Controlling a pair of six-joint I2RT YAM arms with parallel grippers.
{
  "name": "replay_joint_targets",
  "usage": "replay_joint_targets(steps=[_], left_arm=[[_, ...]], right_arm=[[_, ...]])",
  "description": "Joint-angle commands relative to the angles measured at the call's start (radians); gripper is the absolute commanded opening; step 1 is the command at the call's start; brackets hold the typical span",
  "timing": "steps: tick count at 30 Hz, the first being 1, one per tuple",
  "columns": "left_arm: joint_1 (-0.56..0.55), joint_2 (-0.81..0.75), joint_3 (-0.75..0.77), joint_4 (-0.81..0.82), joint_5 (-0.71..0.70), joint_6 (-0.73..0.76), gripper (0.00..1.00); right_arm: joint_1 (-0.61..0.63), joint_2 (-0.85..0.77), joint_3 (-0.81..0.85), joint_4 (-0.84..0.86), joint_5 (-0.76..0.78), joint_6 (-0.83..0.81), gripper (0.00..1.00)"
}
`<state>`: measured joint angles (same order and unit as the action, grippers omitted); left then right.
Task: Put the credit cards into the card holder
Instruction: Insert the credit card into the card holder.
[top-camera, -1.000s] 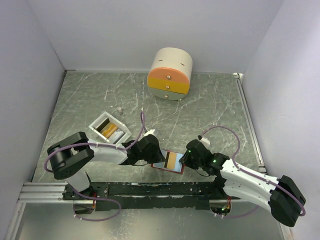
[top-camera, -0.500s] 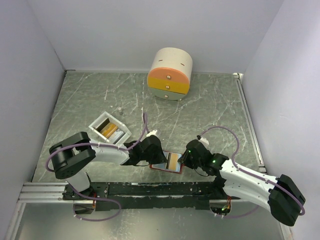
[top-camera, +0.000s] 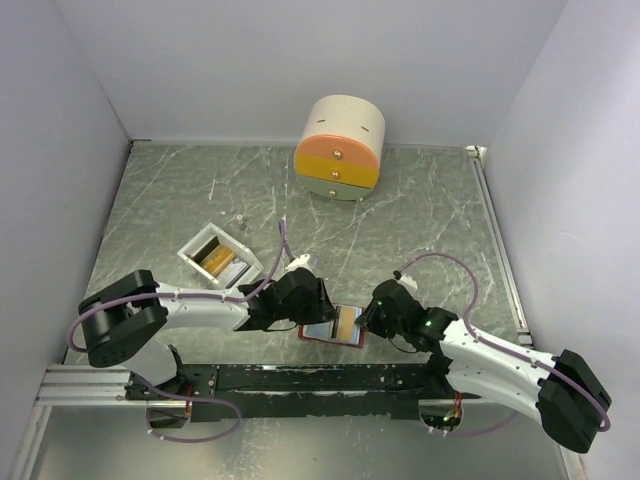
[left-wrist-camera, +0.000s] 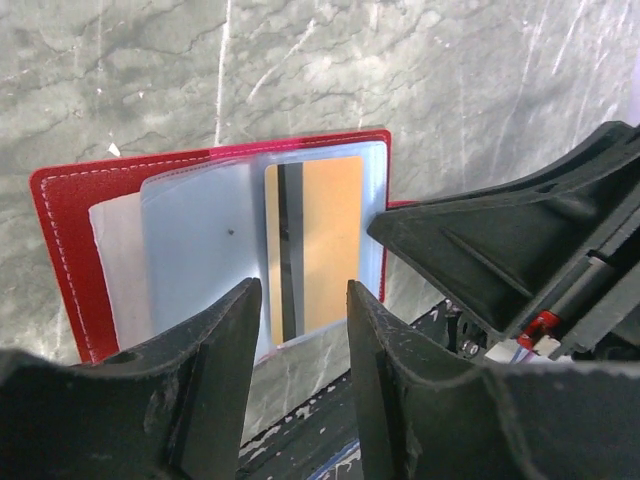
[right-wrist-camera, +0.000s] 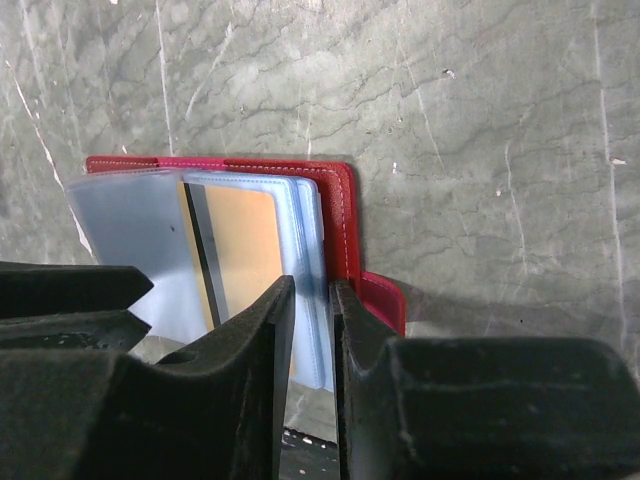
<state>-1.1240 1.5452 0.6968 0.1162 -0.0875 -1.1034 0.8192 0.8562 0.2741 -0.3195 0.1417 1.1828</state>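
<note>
One card (left-wrist-camera: 320, 245) is seated in the open holder (top-camera: 333, 325), pinched by the right gripper (right-wrist-camera: 312, 290), with the left gripper (left-wrist-camera: 303, 300) spread empty beside it; more cards (top-camera: 215, 262) are left in the tray (top-camera: 190, 250) beyond.

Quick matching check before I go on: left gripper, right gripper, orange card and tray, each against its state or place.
1 left gripper
2 right gripper
3 orange card
4 tray

A in a clear sleeve of the holder
B open, holding nothing
C white, left of the holder
D pinching the holder's sleeves

Pairs: 1-B, 2-D, 3-A, 4-C
</note>
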Motion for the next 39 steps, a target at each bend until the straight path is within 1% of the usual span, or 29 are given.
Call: replay_joint_targets(steps=[1,9,12,16,21,32,34,35,37,38,39], left_arm=[[-0.008,-0.027,-0.017,0.049,-0.022,0.021,0.51],[-0.008,0.035,0.007,0.060,-0.001,0.037,0.51],[-0.008,0.059,0.013,0.065,0.010,0.038,0.48],[-0.008,0.069,0.002,0.088,0.021,0.026,0.47],[-0.008,0.076,0.012,0.093,0.028,0.035,0.47],[-0.008,0.096,0.016,0.139,0.071,0.032,0.40],[-0.008,0.100,0.017,0.146,0.078,0.031,0.37],[-0.008,0.102,0.020,0.146,0.081,0.032,0.33],[-0.008,0.104,0.021,0.150,0.086,0.033,0.22],[-0.008,0.105,0.020,0.153,0.086,0.032,0.19],[-0.008,0.104,0.019,0.154,0.087,0.030,0.18]], right_arm=[[0.002,0.008,0.002,-0.024,0.000,-0.019,0.21],[0.001,0.032,0.003,0.005,-0.009,-0.028,0.21],[0.001,0.031,0.004,0.004,-0.010,-0.028,0.21],[0.002,0.022,-0.002,0.003,-0.007,-0.025,0.21],[0.002,0.025,-0.007,0.009,-0.008,-0.022,0.21],[0.002,0.039,-0.004,0.027,-0.008,-0.028,0.21],[0.002,0.044,-0.003,0.036,-0.010,-0.030,0.21],[0.002,0.047,-0.002,0.039,-0.010,-0.033,0.21],[0.003,0.059,0.004,0.046,-0.007,-0.039,0.20],[0.002,0.065,0.007,0.047,-0.006,-0.043,0.20],[0.002,0.069,0.011,0.051,-0.007,-0.048,0.20]])
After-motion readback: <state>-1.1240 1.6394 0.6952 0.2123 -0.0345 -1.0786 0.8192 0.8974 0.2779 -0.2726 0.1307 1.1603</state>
